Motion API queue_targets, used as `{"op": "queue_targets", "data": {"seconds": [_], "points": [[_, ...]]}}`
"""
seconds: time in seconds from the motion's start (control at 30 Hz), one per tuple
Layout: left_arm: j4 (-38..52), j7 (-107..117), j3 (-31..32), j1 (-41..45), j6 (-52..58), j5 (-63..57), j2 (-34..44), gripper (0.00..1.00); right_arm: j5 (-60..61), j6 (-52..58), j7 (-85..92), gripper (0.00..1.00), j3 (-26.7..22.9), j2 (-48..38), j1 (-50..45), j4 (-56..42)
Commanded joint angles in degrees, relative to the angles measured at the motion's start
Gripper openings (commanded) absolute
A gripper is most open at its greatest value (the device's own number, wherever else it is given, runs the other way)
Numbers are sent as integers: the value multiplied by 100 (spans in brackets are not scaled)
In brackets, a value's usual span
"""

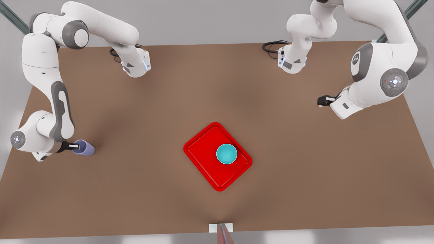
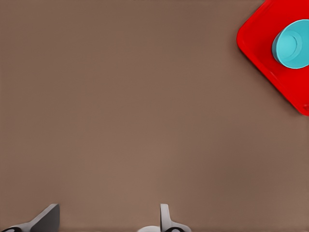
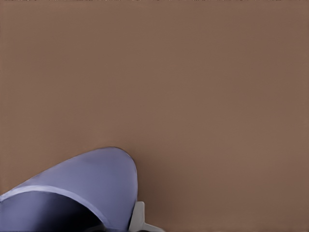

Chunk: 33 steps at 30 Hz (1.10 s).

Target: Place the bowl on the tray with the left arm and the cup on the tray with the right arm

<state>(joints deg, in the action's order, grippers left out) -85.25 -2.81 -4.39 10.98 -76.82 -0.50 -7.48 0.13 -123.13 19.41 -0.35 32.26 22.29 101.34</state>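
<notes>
Glossy red plastic-looking rectangular tray [image 1: 203,159] at centre; smooth teal round bowl [image 1: 226,154]; matt brown tabletop [image 1: 169,101]; smooth lavender cup [image 1: 84,148] at left.

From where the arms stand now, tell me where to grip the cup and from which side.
Grip the cup at its rim, one finger inside the mouth and one outside the wall. It is a handleless tapered tumbler with an open mouth, so the thin wall fits between the fingers. Come from the front view's left, where the right gripper already sits at the rim. The left gripper waits open, far from the cup.
</notes>
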Motion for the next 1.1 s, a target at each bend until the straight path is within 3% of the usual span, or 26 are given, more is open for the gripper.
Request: {"op": "queue_targets", "data": {"seconds": [0.0, 0.57, 0.87, 1.07], "points": [[-1, 0, 0, 0, 9, 6, 1, 100, -13, -1, -7, 21, 0, 0, -14, -1], [17, 0, -18, 0, 0, -3, 1, 100, 31, 658, -623, 21, 88, -861, -1209, -124], [131, 0, -35, 0, -202, -3, -43, 100, -5, 1440, -3355, 21, 1670, -861, -1209, -853], [87, 0, -44, 0, -290, -2, -140, 100, -22, 1801, -4507, 21, 1775, -598, -2071, -1793]]}}
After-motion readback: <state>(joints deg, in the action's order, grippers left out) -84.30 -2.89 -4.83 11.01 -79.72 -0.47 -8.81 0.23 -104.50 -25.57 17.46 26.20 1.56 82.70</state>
